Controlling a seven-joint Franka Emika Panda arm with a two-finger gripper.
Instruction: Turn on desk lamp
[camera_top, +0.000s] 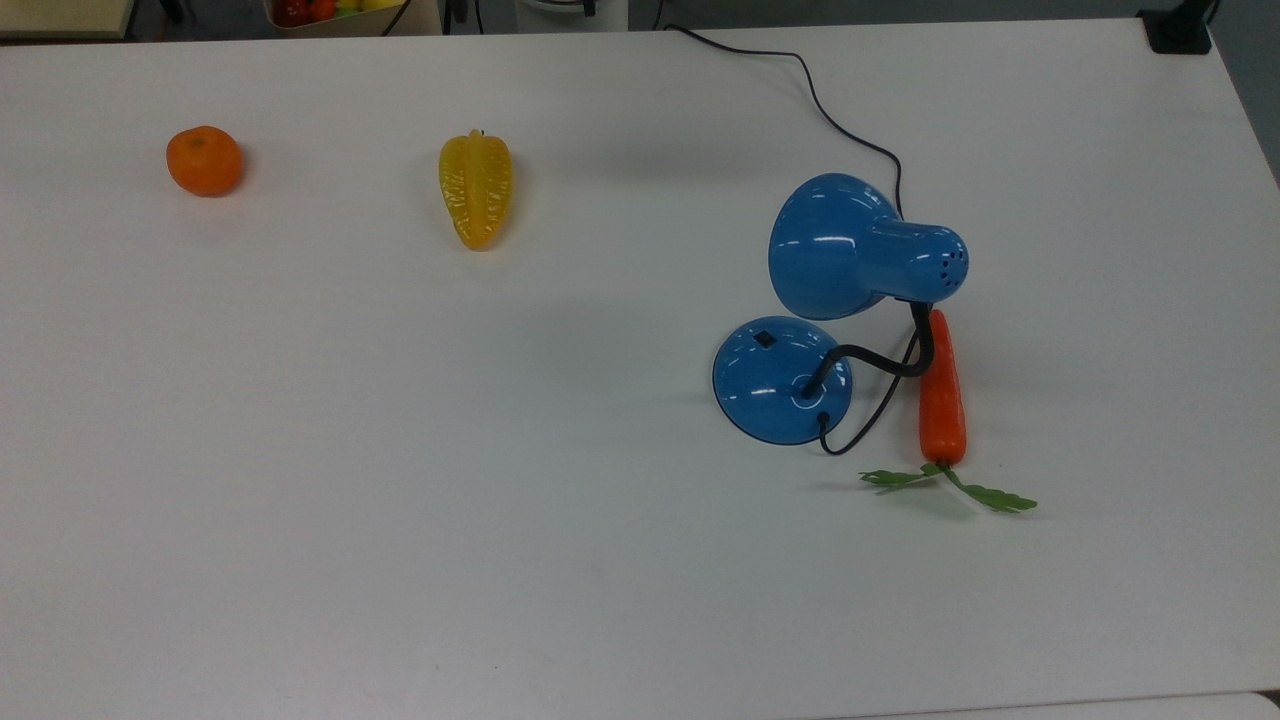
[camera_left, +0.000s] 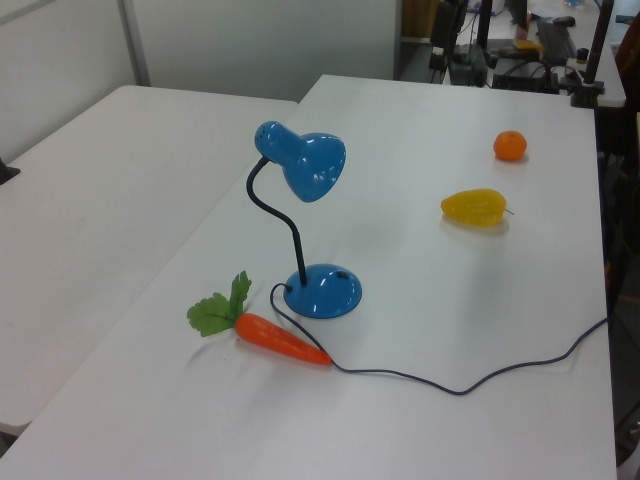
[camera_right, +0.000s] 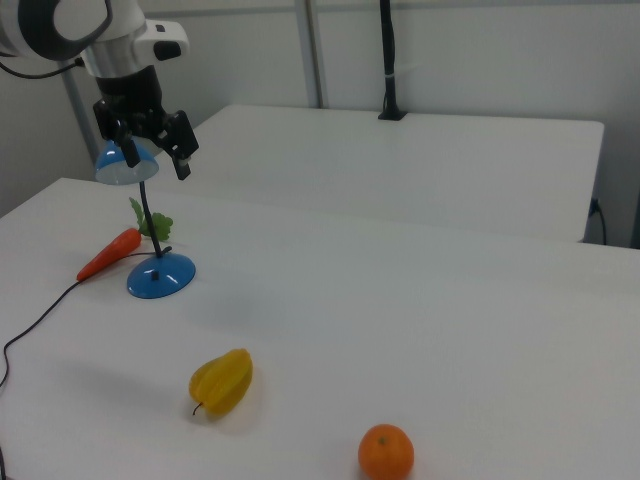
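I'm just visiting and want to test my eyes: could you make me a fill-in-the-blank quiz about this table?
1. The lamp is coloured ____.
2. Beside the lamp's base lies a ____ with green leaves.
3. The black ____ runs from the base across the table.
4. The round fruit is coloured ____.

Missing words: blue; carrot; cord; orange.

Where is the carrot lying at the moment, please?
In the top view, the carrot lies on the table just right of the desk lamp, leaves toward the bottom edge.
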